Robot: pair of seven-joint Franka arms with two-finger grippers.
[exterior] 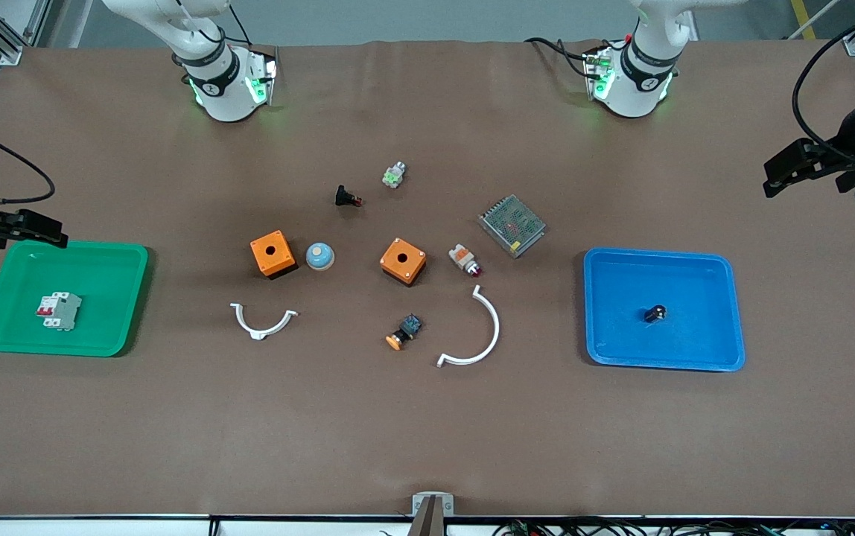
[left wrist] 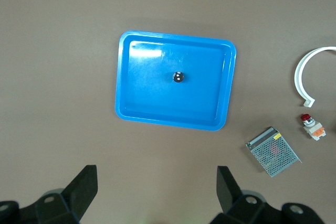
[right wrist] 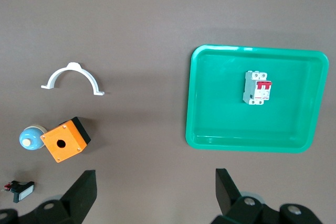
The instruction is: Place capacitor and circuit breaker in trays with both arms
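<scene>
The capacitor (exterior: 655, 313), a tiny black cylinder, lies in the blue tray (exterior: 695, 342) toward the left arm's end of the table. It also shows in the left wrist view (left wrist: 178, 77) in the blue tray (left wrist: 152, 93). The white-grey circuit breaker (exterior: 57, 311) with red levers lies in the green tray (exterior: 103, 279) toward the right arm's end, and shows in the right wrist view (right wrist: 257, 88) in the green tray (right wrist: 220, 124). My left gripper (exterior: 779, 171) (left wrist: 157, 187) is open and empty, high up by the blue tray. My right gripper (exterior: 48, 231) (right wrist: 156, 190) is open and empty, high over the green tray's edge.
Between the trays lie two orange boxes (exterior: 272, 253) (exterior: 403, 260), a blue dome (exterior: 319, 256), two white arcs (exterior: 264, 321) (exterior: 483, 335), a mesh-covered unit (exterior: 512, 225), an orange-capped button (exterior: 404, 333), a white-and-orange part (exterior: 463, 260), a black part (exterior: 347, 196) and a green-white part (exterior: 394, 176).
</scene>
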